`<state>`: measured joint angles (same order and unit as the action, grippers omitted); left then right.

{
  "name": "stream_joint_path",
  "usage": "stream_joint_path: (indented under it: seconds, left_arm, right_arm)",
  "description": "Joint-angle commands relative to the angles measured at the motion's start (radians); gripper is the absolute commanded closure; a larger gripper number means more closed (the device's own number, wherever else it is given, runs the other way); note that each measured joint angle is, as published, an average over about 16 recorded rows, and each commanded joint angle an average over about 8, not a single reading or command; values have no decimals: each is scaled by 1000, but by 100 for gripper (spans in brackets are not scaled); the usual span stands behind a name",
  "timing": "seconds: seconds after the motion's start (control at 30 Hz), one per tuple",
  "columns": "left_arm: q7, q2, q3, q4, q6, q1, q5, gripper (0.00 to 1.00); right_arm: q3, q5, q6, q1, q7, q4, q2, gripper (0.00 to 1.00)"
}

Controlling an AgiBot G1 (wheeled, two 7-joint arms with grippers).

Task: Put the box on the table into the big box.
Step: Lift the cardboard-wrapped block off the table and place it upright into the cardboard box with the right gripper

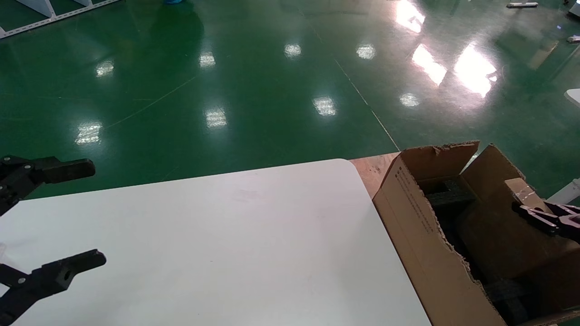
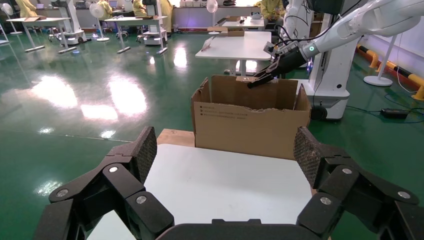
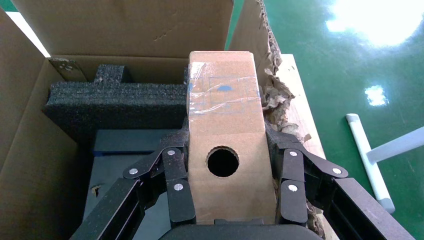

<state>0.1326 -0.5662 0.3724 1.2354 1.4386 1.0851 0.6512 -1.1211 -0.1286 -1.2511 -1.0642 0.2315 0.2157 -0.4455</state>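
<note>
My right gripper [image 3: 226,136] is shut on the small brown taped box [image 3: 225,100], its round hole facing the wrist camera. It holds the box over the open big box [image 3: 125,25], above the black foam [image 3: 115,100] and near the torn wall. In the head view the small box [image 1: 521,190] and right gripper [image 1: 537,216] are inside the big box's [image 1: 421,231] opening, at the table's right end. My left gripper [image 1: 93,215] is open and empty over the white table's [image 1: 235,235] left end. The left wrist view shows this gripper [image 2: 225,150] facing the big box [image 2: 250,122].
The big box stands on a wooden board [image 1: 371,168] just past the table's right edge. Glossy green floor [image 1: 253,90] lies beyond. A white table leg [image 3: 367,160] shows beside the board. Other tables and a robot base [image 2: 330,85] stand behind the big box.
</note>
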Motion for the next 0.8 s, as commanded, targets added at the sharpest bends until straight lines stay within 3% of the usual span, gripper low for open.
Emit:
stream_joint_path:
  seconds: [0.03, 0.53, 0.6, 0.8]
  left_arm:
    - [0, 0, 0, 0, 0, 0, 0, 0]
    - [0, 0, 0, 0, 0, 0, 0, 0]
    - [0, 0, 0, 0, 0, 0, 0, 0]
    - [0, 0, 0, 0, 0, 0, 0, 0]
  right_arm:
    - [-2, -3, 2, 0, 1, 6, -5, 100]
    - [-11, -17, -8, 5, -5, 46, -25, 98]
    - [-13, -20, -10, 3, -7, 50, -26, 84]
    - [-19, -27, -18, -5, -13, 57, -29, 10]
